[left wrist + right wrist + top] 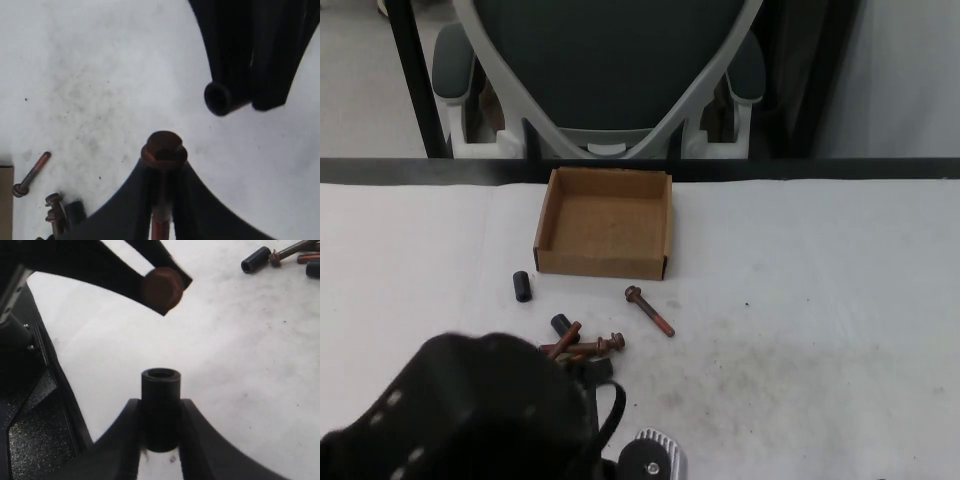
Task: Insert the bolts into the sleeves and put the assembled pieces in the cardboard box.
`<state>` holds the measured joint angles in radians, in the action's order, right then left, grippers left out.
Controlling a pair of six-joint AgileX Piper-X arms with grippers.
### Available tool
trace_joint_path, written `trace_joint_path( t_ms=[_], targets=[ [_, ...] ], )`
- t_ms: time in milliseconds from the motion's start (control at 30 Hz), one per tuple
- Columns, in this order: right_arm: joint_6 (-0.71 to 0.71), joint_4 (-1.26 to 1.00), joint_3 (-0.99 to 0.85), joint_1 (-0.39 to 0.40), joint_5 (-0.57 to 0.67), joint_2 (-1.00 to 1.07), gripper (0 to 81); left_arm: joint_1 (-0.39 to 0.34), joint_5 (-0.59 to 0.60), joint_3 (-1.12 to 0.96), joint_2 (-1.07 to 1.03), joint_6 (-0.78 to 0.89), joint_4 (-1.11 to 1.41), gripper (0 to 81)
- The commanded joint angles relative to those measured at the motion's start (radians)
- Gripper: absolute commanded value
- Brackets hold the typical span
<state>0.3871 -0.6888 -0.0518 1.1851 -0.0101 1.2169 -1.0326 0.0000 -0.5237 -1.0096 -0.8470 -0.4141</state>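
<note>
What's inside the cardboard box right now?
The cardboard box shows only its bare brown floor, with nothing lying on it. The near wall covers a thin strip of floor just behind it.

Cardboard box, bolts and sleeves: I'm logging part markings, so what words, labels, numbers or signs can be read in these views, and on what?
No text can be read in any view.
Cardboard box: plain brown walls, no print.
Gripped bolt: rusty head, no legible stamp.
Gripped sleeve: plain black, no marking.
Loose bolts and loose sleeves: too small to tell.
</note>
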Motion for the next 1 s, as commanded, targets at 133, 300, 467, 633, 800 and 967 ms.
trace_joint_path(
  t_ms=[133, 300, 467, 633, 800, 967],
  targets=[
    [-0.027, 0.048, 0.0, 0.053, -0.102, -0.09, 0.2, -0.065, -0.107, 0.14, 0.152, 0.247, 0.184, 0.8],
    [-0.054, 0.133, 0.0, 0.089, -0.183, -0.171, 0.2, -0.109, -0.172, 0.23, 0.248, 0.403, 0.336, 0.8],
    [-0.081, 0.217, 0.0, 0.119, -0.261, -0.243, 0.2, -0.142, -0.209, 0.242, 0.308, 0.495, 0.375, 0.8],
    [-0.083, 0.297, 0.0, 0.154, -0.308, -0.298, 0.2, -0.141, -0.216, 0.29, 0.338, 0.689, 0.571, 0.8],
    [-0.108, 0.318, -0.004, 0.173, -0.337, -0.31, 0.2, -0.133, -0.216, 0.323, 0.336, 0.798, 0.65, 0.8],
    [-0.163, 0.318, -0.024, 0.17, -0.338, -0.31, 0.2, -0.077, -0.212, 0.323, 0.336, 0.824, 0.686, 0.8]
  ],
)
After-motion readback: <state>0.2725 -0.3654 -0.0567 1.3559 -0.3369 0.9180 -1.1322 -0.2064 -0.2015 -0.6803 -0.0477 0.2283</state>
